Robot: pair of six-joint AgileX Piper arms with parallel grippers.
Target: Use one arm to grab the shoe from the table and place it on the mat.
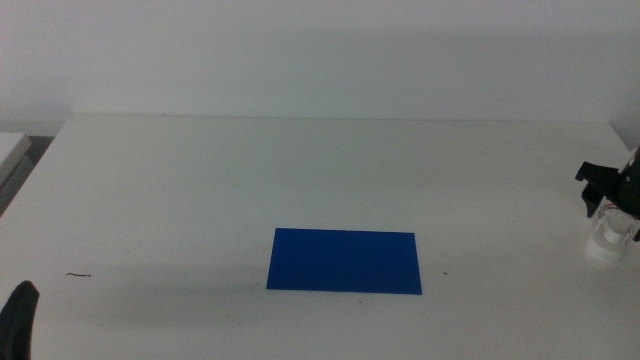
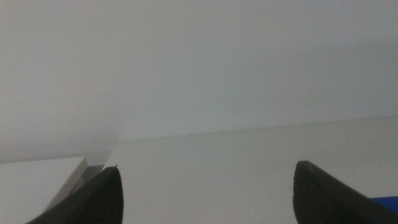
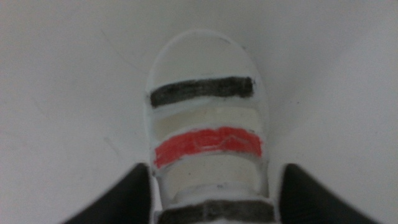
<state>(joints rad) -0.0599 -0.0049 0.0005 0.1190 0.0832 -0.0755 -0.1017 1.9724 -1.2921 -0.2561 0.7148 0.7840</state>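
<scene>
Squarely between right jaws: shoe [image 3: 207,134]

No readable text, labels or numbers anywhere.

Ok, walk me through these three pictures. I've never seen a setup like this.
Two robot arms work at a white table. The wide picture looks down over it; the other two come from cameras on each arm's wrist. A blue mat lies flat mid-table. At the far right edge, the right gripper is over a small white shoe. Its wrist camera shows that shoe close up, with dark and red straps, between the two dark fingers; whether they grip it is unclear. The left gripper waits near the table's front left corner, open and empty.
</scene>
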